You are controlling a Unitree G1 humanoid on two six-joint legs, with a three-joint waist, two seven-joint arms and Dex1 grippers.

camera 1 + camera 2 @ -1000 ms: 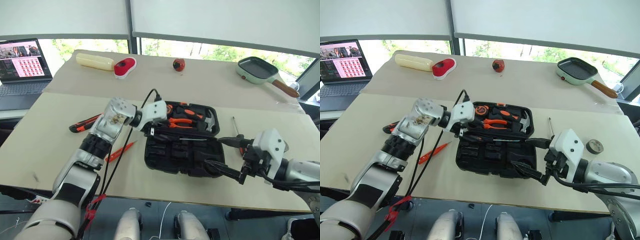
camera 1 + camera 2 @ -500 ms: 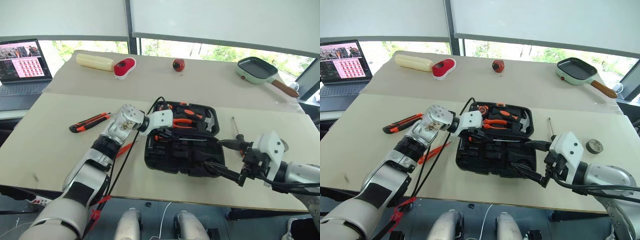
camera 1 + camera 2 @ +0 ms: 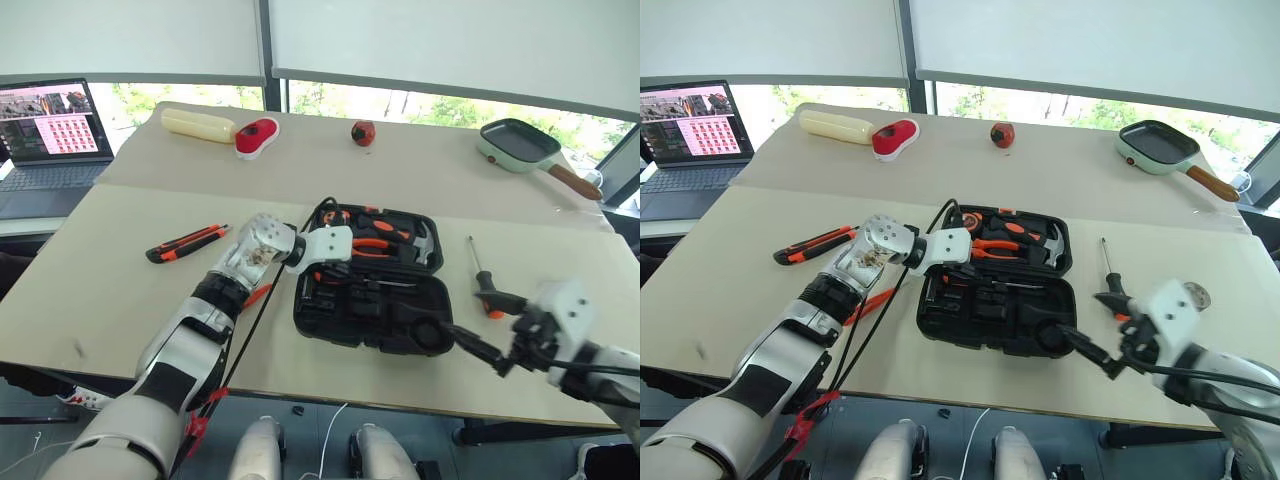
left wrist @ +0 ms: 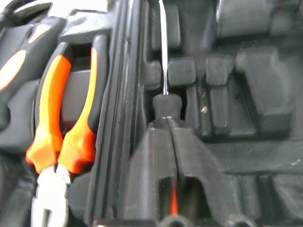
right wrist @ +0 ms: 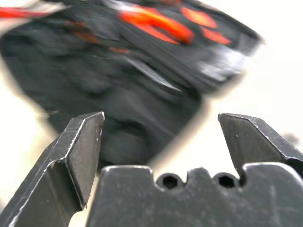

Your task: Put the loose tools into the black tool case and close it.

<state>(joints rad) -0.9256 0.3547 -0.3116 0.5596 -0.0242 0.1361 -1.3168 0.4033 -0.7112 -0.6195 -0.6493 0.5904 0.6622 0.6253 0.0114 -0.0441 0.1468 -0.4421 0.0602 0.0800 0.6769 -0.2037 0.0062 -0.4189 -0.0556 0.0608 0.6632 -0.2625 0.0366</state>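
Observation:
The black tool case (image 3: pixel 345 310) lies open mid-table, with pliers and a hammer (image 3: pixel 420 243) seated in its far half. My left gripper (image 3: pixel 318 268) reaches into the case from the left. In the left wrist view its fingers (image 4: pixel 142 161) are closed together over the handle of a screwdriver (image 4: pixel 164 66) lying in a moulded slot. My right gripper (image 3: pixel 472 318) hangs open and empty off the case's right front corner. Loose on the table are a utility knife (image 3: pixel 185 243), a slim orange tester screwdriver (image 3: pixel 256 296) half under my left arm, another screwdriver (image 3: pixel 478 270), and a dark tape roll (image 3: pixel 1197 295).
At the table's far side are a green frying pan (image 3: pixel 520 142), a red-and-white oval gadget (image 3: pixel 256 137), a pale yellow cylinder (image 3: pixel 198 124) and a small red object (image 3: pixel 362 132). A laptop (image 3: pixel 45 130) stands off the far left corner.
My right gripper has pulled back from the case's front half toward the right, still open. My left hand has sunk lower into the case.

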